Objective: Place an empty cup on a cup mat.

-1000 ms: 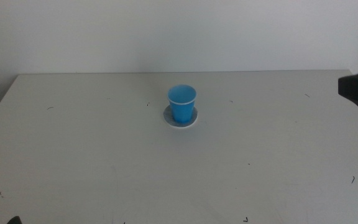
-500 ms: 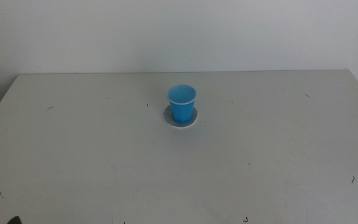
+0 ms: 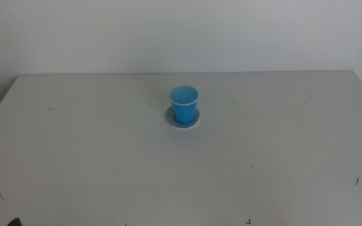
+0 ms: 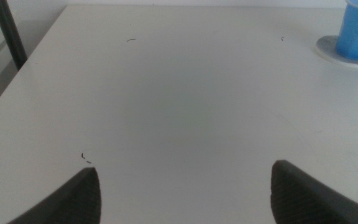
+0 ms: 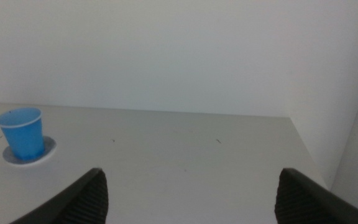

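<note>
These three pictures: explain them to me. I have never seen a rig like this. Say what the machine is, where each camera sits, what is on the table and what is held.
Two robot arms work at a pale table. The wide picture looks down from above; only a dark tip of the left arm shows in it. The other two come from cameras on the arms' wrists: the dark shapes at the bottom are each hand's two jaws. The left hand and the right hand are both open, well back from the objects, holding nothing. A blue cup stands upright on a round grey cup mat.
</note>
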`<state>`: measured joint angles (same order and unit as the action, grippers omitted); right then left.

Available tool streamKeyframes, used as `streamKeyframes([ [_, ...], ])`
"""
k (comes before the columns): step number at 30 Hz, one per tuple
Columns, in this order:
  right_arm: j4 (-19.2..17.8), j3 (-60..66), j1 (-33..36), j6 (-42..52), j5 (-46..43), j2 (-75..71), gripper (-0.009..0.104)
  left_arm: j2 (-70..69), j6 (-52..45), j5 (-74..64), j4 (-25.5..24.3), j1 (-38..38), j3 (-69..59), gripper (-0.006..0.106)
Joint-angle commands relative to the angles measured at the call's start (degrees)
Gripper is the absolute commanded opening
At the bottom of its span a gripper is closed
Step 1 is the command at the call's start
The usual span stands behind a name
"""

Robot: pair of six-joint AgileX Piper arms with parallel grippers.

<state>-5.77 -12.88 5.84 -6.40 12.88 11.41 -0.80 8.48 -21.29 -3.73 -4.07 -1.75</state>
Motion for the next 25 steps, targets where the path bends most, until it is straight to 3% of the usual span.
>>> streamKeyframes([
  [1, -0.99, 0.85, -0.37, 0.32, -4.20, -1.11, 0.092, -0.71, 0.61, 3.78, -0.02, 0.06, 0.34, 0.105],
  [25, 1.16, 14.13, -0.43, 0.32, -3.75, -13.54, 0.092, -0.71, 0.61, 3.78, -0.02, 0.06, 0.34, 0.105],
])
